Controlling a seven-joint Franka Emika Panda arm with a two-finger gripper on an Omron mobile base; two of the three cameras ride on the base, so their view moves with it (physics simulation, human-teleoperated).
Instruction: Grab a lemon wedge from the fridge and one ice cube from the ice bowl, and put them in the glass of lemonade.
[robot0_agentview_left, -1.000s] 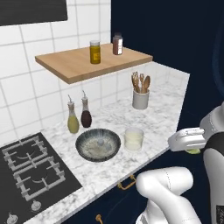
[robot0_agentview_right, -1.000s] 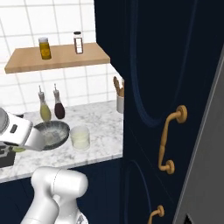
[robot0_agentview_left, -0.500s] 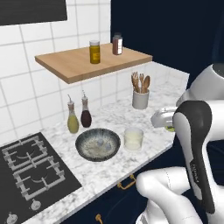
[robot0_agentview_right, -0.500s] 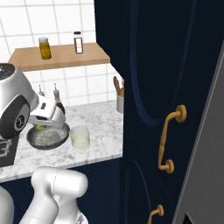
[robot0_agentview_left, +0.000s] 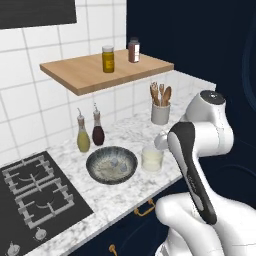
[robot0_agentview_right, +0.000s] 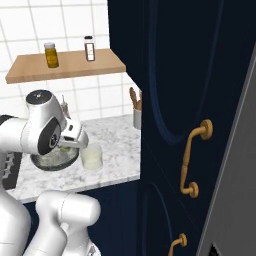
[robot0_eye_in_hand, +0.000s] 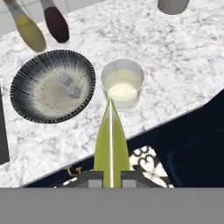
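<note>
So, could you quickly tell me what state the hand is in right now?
Hand: closed, holding the lemon wedge.

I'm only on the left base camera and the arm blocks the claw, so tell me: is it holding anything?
Observer: Yes. In the hand view the claw is shut on a thin yellow-green lemon wedge.
Operator: Where is the wedge pointing?
Observer: In the hand view its tip overlaps the near rim of the small clear glass of pale lemonade.
Operator: I can't make out the bowl's inside. Any ice there?
Observer: The hand view looks down into the wide dark-rimmed speckled bowl, and two pale ice cubes lie near its middle.
</note>
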